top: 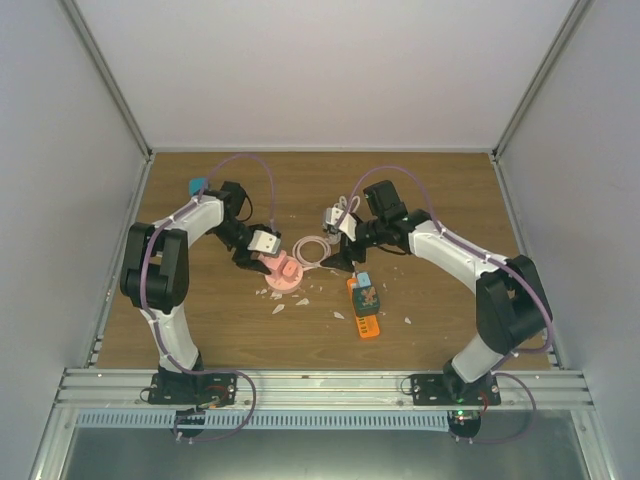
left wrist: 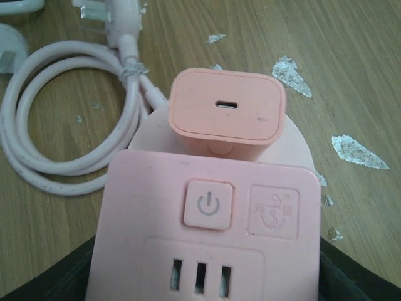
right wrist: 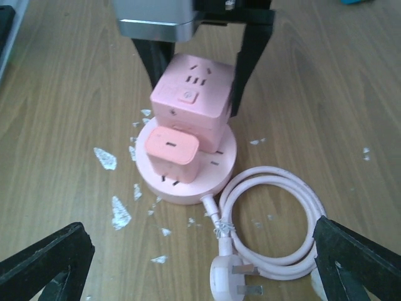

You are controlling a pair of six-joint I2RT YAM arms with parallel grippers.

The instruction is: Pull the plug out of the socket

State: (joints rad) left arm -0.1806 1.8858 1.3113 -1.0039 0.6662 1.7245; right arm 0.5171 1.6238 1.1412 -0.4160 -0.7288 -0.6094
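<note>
We see brown wood-grain bench (top: 200, 330), matte, small white flecks (top: 279, 308) scattered mid-surface. Pale plain back wall (top: 320, 70), left wall (top: 50, 200), right wall (top: 595, 200) enclose it on three sides. We note metal struts (top: 108, 78) running up rear corners. Ribbed aluminium rail (top: 320, 380) spans near edge. Light soft, even.

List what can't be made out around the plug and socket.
- Plug prongs: buried in the round base, both wrist views.
- Left gripper: jaws flank the socket cube. Contact is unclear in the right wrist view, and the bottom edge cuts the jaws off in the left wrist view.
- Plug versus base, top view: too small to separate.
</note>
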